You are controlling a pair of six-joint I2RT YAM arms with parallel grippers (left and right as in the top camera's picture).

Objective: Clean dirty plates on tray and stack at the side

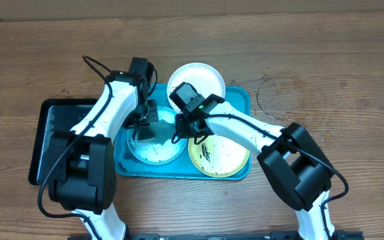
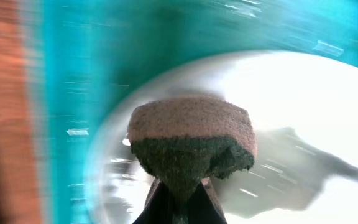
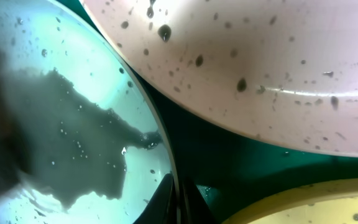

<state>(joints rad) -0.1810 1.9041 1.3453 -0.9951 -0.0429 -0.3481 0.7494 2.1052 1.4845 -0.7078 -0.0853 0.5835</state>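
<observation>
Three plates lie on the teal tray [image 1: 237, 100]: a white plate [image 1: 202, 77] at the back, a pale-teal-rimmed plate [image 1: 159, 152] at front left, a yellow-green-rimmed plate [image 1: 225, 157] at front right, all speckled black. My left gripper [image 2: 179, 198] is shut on a brown-and-green sponge [image 2: 191, 140] pressed onto the teal-rimmed plate [image 2: 303, 112]; the view is blurred. My right gripper [image 3: 179, 199] is shut on the rim of the teal-rimmed plate [image 3: 67, 81], beside the white plate [image 3: 260, 56] and the yellow-green plate [image 3: 316, 202].
A smaller black tray [image 1: 55, 127] sits left of the teal tray on the wooden table [image 1: 325, 73]. A wet smudge marks the wood to the right of the tray.
</observation>
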